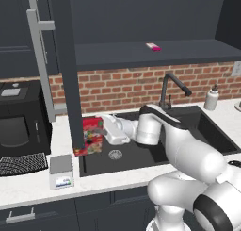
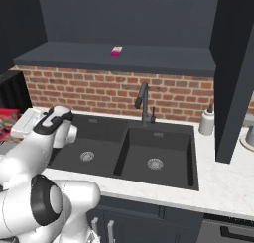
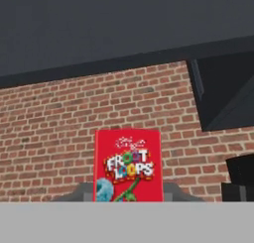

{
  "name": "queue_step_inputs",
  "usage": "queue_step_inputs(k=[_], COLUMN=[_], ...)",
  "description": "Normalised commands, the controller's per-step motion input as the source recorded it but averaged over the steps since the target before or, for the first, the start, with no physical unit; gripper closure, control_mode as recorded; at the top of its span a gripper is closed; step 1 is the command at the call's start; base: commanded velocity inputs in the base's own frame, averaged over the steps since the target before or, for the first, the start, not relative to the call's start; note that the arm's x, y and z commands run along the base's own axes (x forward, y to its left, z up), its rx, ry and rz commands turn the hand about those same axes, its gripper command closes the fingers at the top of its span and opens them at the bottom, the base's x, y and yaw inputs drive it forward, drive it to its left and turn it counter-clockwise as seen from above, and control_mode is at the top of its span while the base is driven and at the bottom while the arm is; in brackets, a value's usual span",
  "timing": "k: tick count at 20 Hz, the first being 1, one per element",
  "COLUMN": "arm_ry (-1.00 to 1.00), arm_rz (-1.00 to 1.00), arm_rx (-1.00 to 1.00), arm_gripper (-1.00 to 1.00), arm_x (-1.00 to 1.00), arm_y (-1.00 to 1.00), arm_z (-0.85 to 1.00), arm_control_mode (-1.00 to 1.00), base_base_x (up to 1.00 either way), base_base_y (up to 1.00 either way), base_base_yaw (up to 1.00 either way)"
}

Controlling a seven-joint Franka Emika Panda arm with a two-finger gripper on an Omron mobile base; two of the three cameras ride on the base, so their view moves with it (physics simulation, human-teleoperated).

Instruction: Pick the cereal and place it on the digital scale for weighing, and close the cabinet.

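Observation:
The red cereal box (image 1: 92, 136) with its fruit-loop picture stands upright in my gripper (image 1: 100, 131), which is shut on it, just above the sink's left rim. In the hand view the cereal box (image 3: 128, 165) rises between the grey fingers (image 3: 79, 193) against the brick wall. The box also shows at the left edge of the right base view (image 2: 7, 121). The light-grey digital scale (image 1: 61, 170) sits on the white counter, in front of and left of the box. The navy cabinet door (image 1: 66, 60) hangs open right beside the box, its grey bar handle (image 1: 40, 60) to the left.
A black appliance (image 1: 19, 126) stands at far left with a dark mesh piece (image 1: 21, 163) before it. The black double sink (image 1: 188, 145), its faucet (image 1: 172, 86) and a soap bottle (image 1: 212, 98) lie right. A small pink item (image 1: 153, 47) lies on the cabinet shelf.

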Motion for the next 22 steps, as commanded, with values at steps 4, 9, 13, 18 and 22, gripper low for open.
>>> queue_step_inputs(k=[4,9,13,18,22], arm_ry=[-0.04,-0.03,-0.02,-0.02,-0.04], arm_rz=[0.0,0.0,0.0,0.0,0.0], arm_rx=[-0.09,-0.06,-0.05,-0.04,0.0], arm_gripper=[1.0,1.0,1.0,1.0,1.0], arm_x=[0.02,0.07,0.15,0.14,0.01], arm_y=[0.49,0.28,0.2,0.13,0.13], arm_z=[-0.05,-0.09,-0.17,-0.2,-0.23], arm_control_mode=[-1.0,-1.0,-1.0,-1.0,-1.0], base_base_x=[0.0,0.0,0.0,0.0,0.0], base_base_y=[0.0,0.0,0.0,0.0,0.0], base_base_yaw=[0.0,0.0,0.0,0.0,0.0])
